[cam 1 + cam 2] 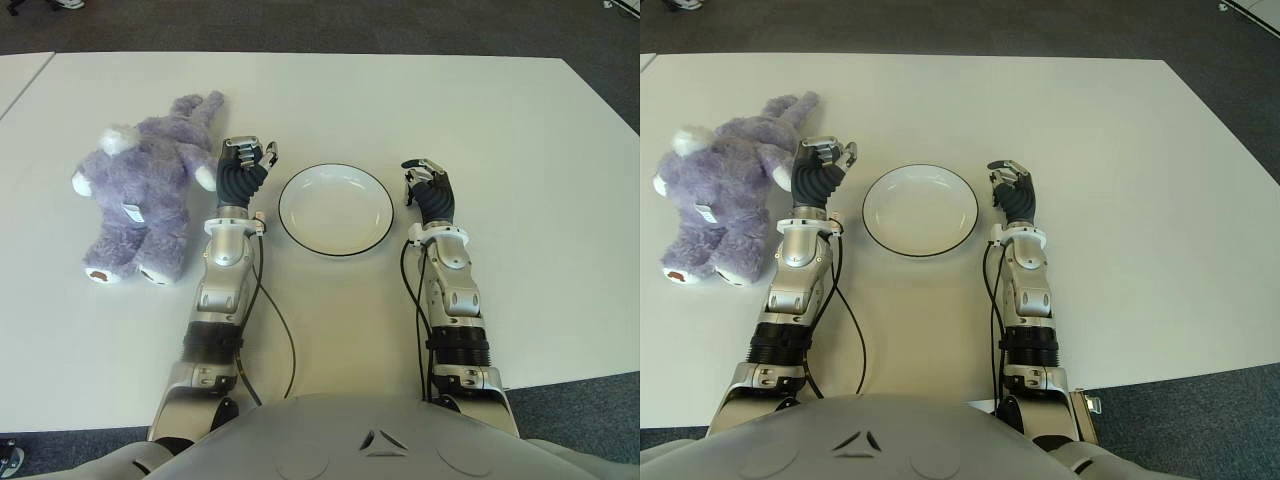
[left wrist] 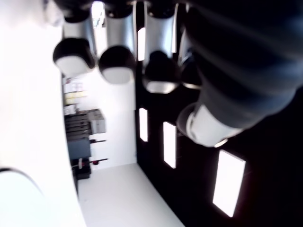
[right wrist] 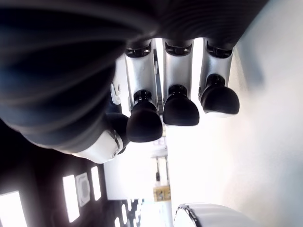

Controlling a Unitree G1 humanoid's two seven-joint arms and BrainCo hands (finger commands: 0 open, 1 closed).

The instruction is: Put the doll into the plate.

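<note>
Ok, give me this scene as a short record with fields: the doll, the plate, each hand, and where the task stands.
doll: purple plush doll lying on the white table, to the robot's left, outside the plate
plate: white plate with a dark rim, nothing in it, between the two hands
left hand: left hand between doll and plate, fingers curled, holding nothing
right hand: right hand just right of the plate, fingers curled, holding nothing
task state: doll not yet grasped
</note>
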